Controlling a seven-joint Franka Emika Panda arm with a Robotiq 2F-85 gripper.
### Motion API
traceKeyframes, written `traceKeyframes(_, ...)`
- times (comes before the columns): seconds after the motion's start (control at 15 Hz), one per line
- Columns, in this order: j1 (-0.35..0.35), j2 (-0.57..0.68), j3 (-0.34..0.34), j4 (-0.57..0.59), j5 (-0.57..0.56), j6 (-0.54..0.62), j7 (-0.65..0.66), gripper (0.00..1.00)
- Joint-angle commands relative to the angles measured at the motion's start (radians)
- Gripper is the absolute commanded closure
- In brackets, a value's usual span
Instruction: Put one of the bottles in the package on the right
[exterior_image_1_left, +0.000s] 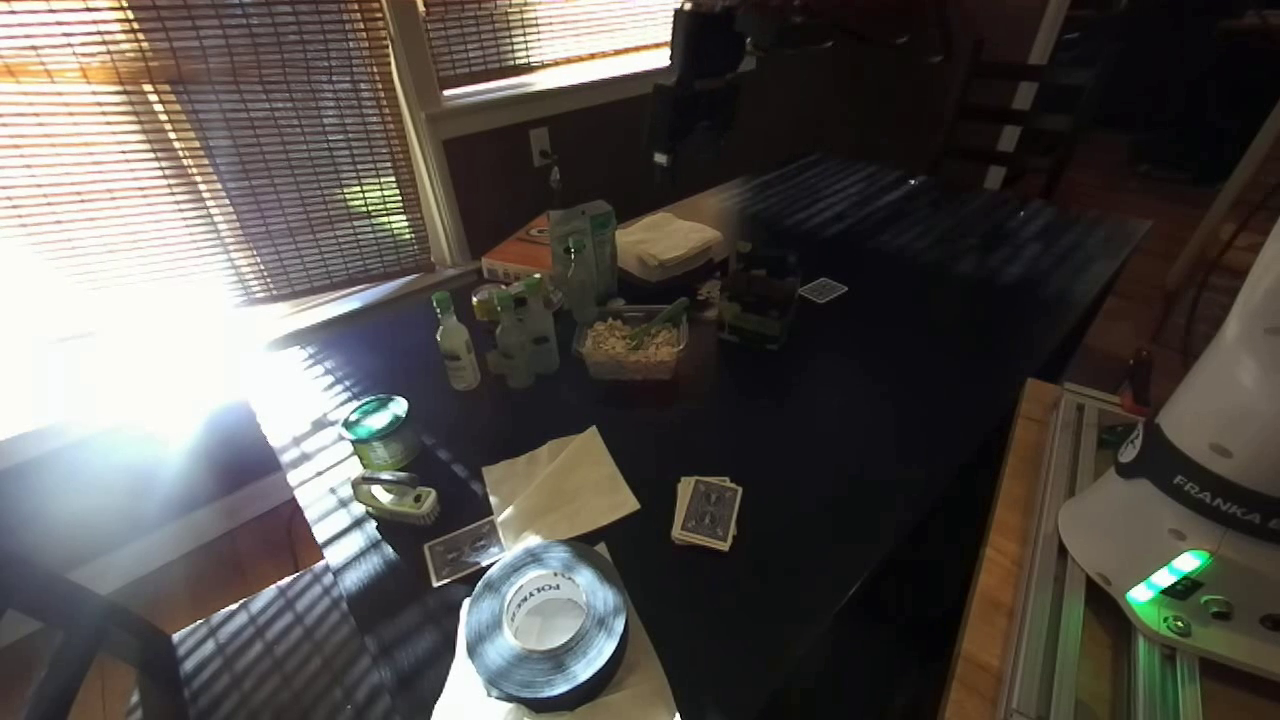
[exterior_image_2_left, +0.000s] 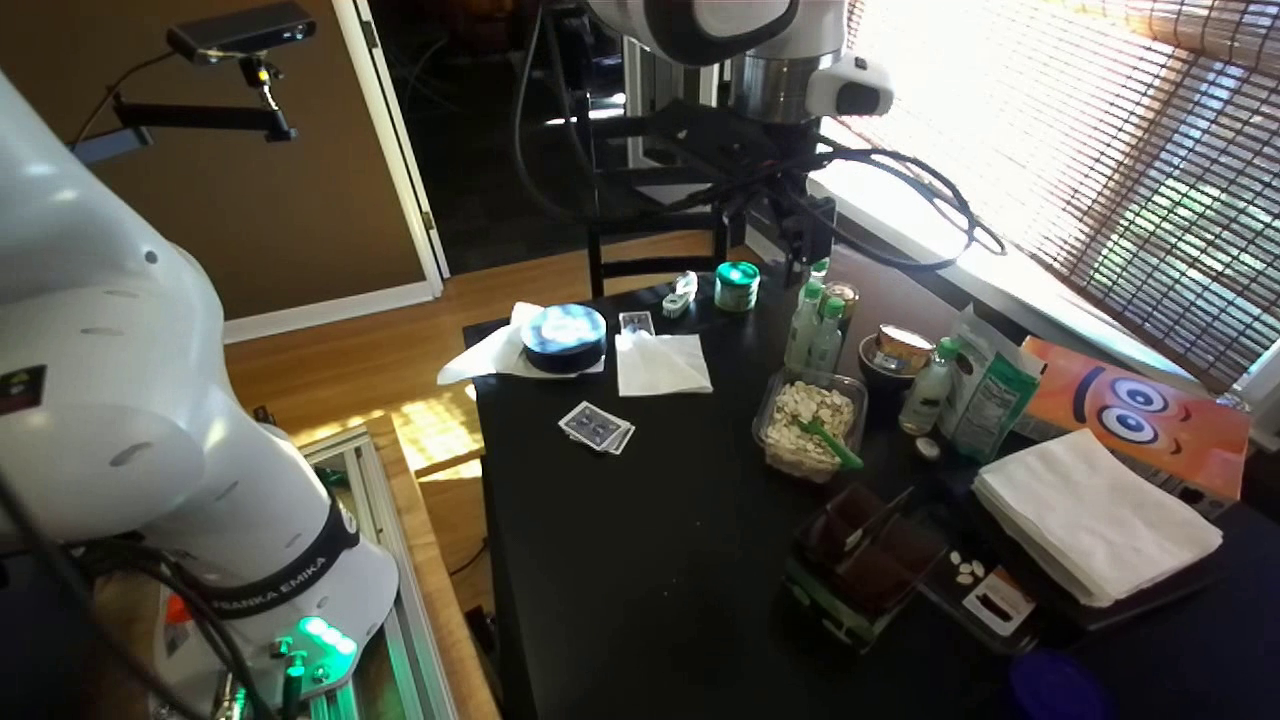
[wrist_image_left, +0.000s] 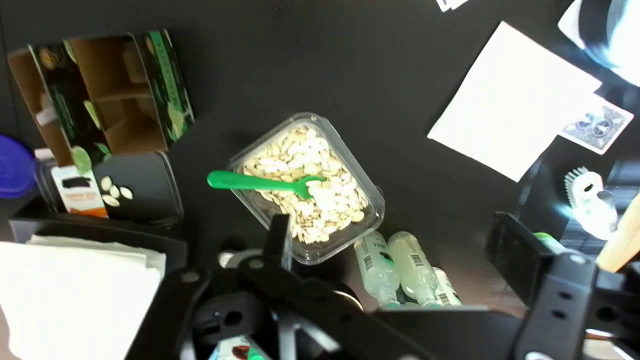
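Note:
Several small clear bottles with green caps stand on the dark table. A pair (exterior_image_2_left: 827, 340) (exterior_image_1_left: 514, 345) stands beside the seed tub in both exterior views. Another bottle (exterior_image_1_left: 457, 350) stands near them, and one more (exterior_image_2_left: 927, 393) stands by a pouch. The package is an open cardboard carrier with compartments (exterior_image_2_left: 830, 610), also in the wrist view (wrist_image_left: 167, 90) and in an exterior view (exterior_image_1_left: 752, 325). My gripper (exterior_image_2_left: 775, 240) hangs above the table. In the wrist view my gripper (wrist_image_left: 397, 247) is open and empty, with bottles (wrist_image_left: 412, 265) visible between its fingers, below them.
A clear tub of seeds (wrist_image_left: 300, 180) with a green spoon lies between bottles and package. Napkins (exterior_image_2_left: 1095, 515), a pouch (exterior_image_2_left: 990, 385), an orange box (exterior_image_2_left: 1150, 410) and cans (exterior_image_2_left: 900, 350) crowd the window side. Cards (exterior_image_2_left: 597, 427), paper (exterior_image_2_left: 662, 365) and tape (exterior_image_2_left: 563, 338) lie elsewhere.

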Motion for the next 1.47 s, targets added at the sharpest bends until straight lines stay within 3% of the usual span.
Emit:
traceKeyframes(0.0, 0.006, 0.242, 0.041, 0.234, -0.004, 0.022, 0.004, 0.0)
traceKeyframes(0.27, 0.011, 0.446, 0.069, 0.462, -0.063, -0.051, 0.009, 0.0)
traceKeyframes(0.47, -0.024, 0.535, 0.114, 0.609, 0.011, -0.209, -0.117, 0.0)
traceKeyframes(0.53, -0.004, 0.466, 0.093, 0.48, -0.026, -0.099, -0.04, 0.0)
traceKeyframes(0.87, -0.017, 0.522, 0.107, 0.578, -0.015, -0.179, -0.089, 0.0)
traceKeyframes(1.2, 0.002, 0.673, 0.12, 0.709, -0.022, -0.07, -0.069, 0.0)
traceKeyframes(1.4, 0.022, 0.765, 0.106, 0.804, -0.056, -0.074, -0.037, 0.0)
